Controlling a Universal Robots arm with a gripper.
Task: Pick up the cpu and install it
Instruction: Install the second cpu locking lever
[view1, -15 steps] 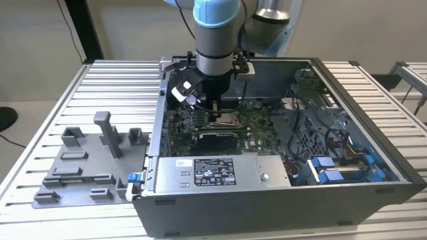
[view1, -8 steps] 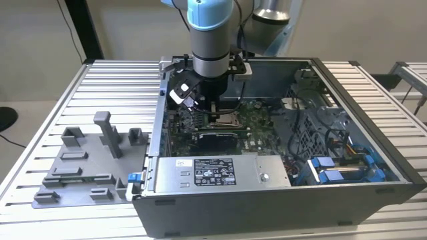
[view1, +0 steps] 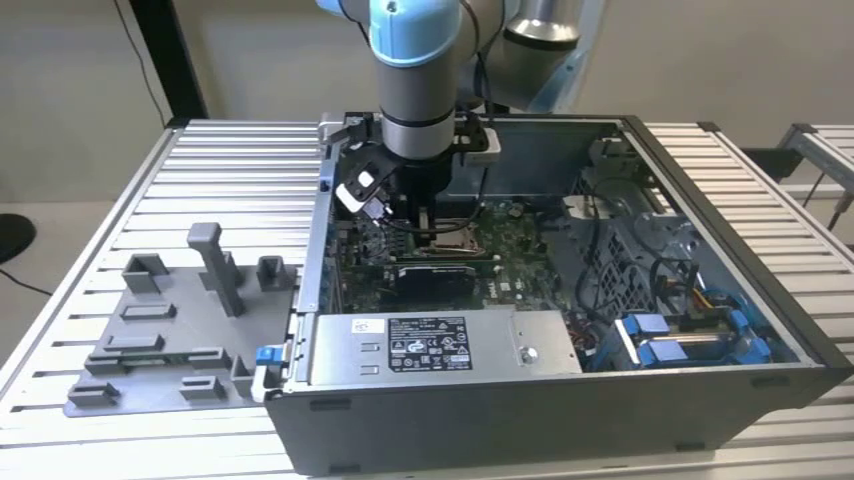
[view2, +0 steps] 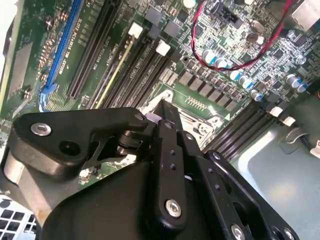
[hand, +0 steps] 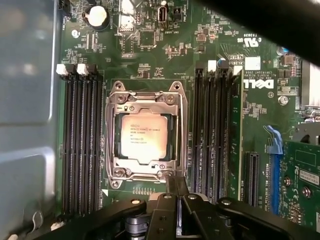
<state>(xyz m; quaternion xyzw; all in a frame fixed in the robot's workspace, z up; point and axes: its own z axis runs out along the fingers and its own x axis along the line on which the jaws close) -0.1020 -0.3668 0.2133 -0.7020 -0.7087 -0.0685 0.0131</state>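
The cpu (hand: 144, 137), a small square chip with a silvery top, lies flat inside the metal-framed socket (hand: 116, 100) on the green motherboard. The socket frame surrounds it on all sides. My gripper (hand: 176, 184) hovers just off one edge of the socket, its two black fingers pressed together to a narrow tip with nothing between them. In the second wrist view the gripper (view2: 164, 107) points down at the board beside the socket. In the exterior view the gripper (view1: 424, 228) reaches down into the open computer case (view1: 747, 250), above the socket (view1: 450, 243).
Black memory slots (hand: 80, 145) flank the socket on both sides. A red cable (view2: 235, 62) loops over the board. The power supply (view1: 427, 340) lies along the case's near wall. A grey tray with upright posts (view1: 160, 330) stands outside the case on the exterior view's left.
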